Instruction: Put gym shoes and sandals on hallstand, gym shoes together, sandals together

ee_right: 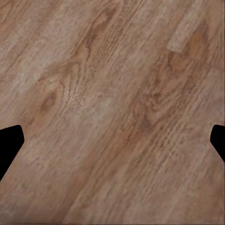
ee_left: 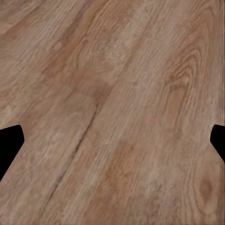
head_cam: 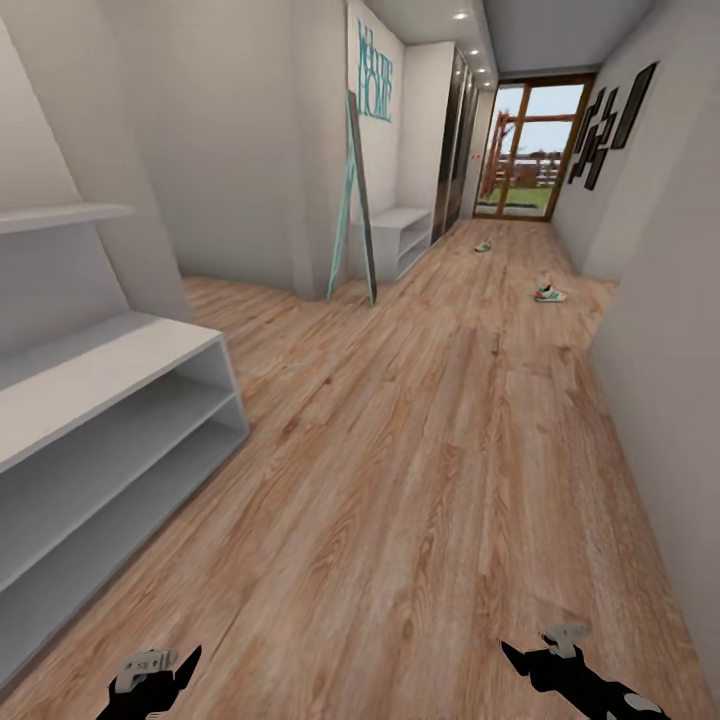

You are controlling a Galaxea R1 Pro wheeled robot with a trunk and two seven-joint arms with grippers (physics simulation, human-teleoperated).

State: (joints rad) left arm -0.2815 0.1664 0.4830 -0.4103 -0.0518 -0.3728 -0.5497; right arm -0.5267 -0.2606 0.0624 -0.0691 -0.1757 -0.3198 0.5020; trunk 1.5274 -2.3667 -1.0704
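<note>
Gym shoes lie far from both end effectors, down the corridor. The left end effector point(head_cam: 150, 680) hangs low over the light brown wood-grain plank floor point(head_cam: 420, 480); in the left wrist view its two dark fingertips point(ee_left: 9, 143) stand at opposite edges of the frame with bare planks between them, so it is spread wide and holds nothing. The right end effector point(head_cam: 565, 665) hangs likewise over the floor, and in the right wrist view its fingertips point(ee_right: 9, 143) are equally far apart over bare wood, spread and empty. Just beside the left arm, against the left wall, stands a low, long light-grey open-fronted cabinet point(head_cam: 110, 380) with a broad flat top and two shelf levels, and a thin grey wall shelf point(head_cam: 60, 215) above it. Farther along the floor, near the right wall, sits one white sneaker with green and red-orange patches point(head_cam: 549, 293). Beyond it, nearer the middle of the corridor, lies a second small shoe-like object point(head_cam: 483, 246), too small to identify. A tall teal-framed leaning mirror point(head_cam: 355, 200) stands by the left wall, with another light-grey open cabinet point(head_cam: 400, 235) behind it. A wood-framed glass door point(head_cam: 530, 150) closes the far end.
</note>
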